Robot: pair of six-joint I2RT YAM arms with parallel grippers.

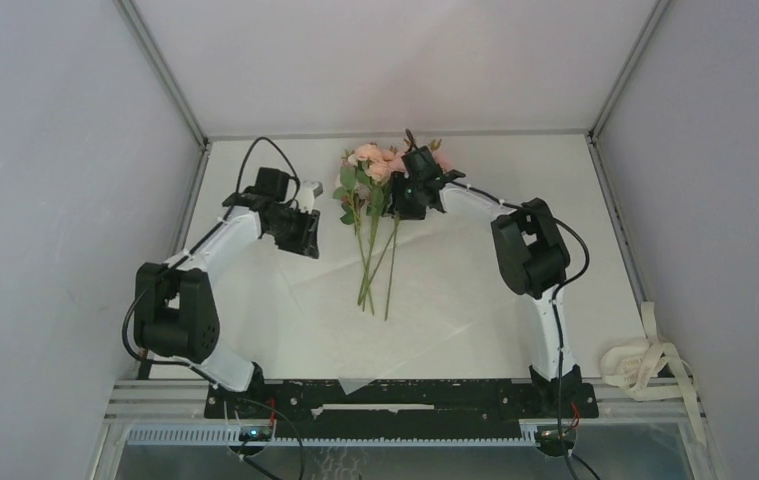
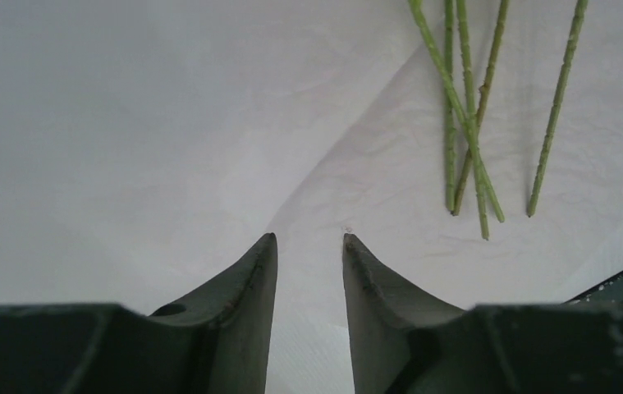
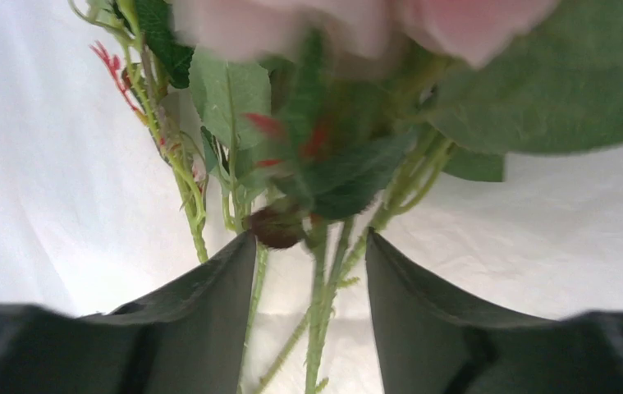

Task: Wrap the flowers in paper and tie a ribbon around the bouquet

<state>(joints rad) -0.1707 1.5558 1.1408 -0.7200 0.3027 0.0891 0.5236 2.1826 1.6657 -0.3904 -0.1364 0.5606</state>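
Right jaws stand part-open, straddling the flowers (image 3: 324,172) just below the leaves and gripping nothing. The stems (image 3: 318,328) run lengthwise through the gap, back towards me. Left jaws, half-spread and empty, hover over the paper (image 2: 423,263). Its edge runs diagonally away from between the tips, with bare surface (image 2: 86,123) to the left and stem ends ahead-right. Left jaws sit nearer that edge, so I judge the fold starts there.

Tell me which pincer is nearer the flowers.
Right. The right pincer is at the flowers, stems showing between its jaws; the left pincer is off to their left, over the paper.
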